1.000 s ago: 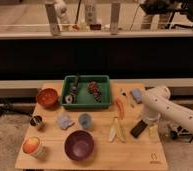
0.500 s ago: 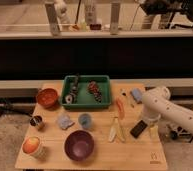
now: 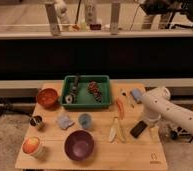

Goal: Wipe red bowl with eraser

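The red bowl (image 3: 47, 97) is small, round and red-orange, and stands at the table's far left, beside the green tray. The eraser (image 3: 138, 128) is a flat black block lying at the right side of the table. My white arm (image 3: 172, 114) comes in from the right and bends down over the table's right edge. My gripper (image 3: 149, 122) hangs just right of the eraser, close to it, and far from the red bowl. I cannot tell whether it touches the eraser.
A green tray (image 3: 106, 93) with several items stands at the back middle. A purple bowl (image 3: 79, 145), a small blue cup (image 3: 85, 120), a blue cloth (image 3: 65, 121), a dark can (image 3: 36, 121) and an orange cup (image 3: 33, 146) lie on the left half. A light blue pad (image 3: 136, 95), an orange piece (image 3: 120, 106) and pale yellow pieces (image 3: 115, 131) lie near the arm.
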You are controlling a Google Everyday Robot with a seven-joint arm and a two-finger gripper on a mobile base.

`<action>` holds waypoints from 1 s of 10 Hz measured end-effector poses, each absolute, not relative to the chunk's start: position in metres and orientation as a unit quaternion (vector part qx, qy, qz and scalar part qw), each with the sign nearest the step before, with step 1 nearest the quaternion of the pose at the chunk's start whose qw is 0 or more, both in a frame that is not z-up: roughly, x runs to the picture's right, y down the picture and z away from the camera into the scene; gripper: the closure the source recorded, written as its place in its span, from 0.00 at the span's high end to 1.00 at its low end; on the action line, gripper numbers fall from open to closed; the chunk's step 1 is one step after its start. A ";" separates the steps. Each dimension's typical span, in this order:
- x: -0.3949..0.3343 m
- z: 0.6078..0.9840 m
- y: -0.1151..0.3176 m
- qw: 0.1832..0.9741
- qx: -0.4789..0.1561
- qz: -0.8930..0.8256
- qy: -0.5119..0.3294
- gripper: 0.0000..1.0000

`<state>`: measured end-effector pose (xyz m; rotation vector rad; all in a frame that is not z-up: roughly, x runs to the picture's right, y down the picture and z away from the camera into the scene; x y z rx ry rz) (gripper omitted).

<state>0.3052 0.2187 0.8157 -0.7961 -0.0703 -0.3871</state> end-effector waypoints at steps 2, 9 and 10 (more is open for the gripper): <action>0.306 0.816 0.220 0.902 -0.386 -0.193 -0.034 0.80; 0.308 0.817 0.222 0.897 -0.386 -0.211 -0.035 0.80; 0.308 0.817 0.222 0.897 -0.385 -0.212 -0.035 0.80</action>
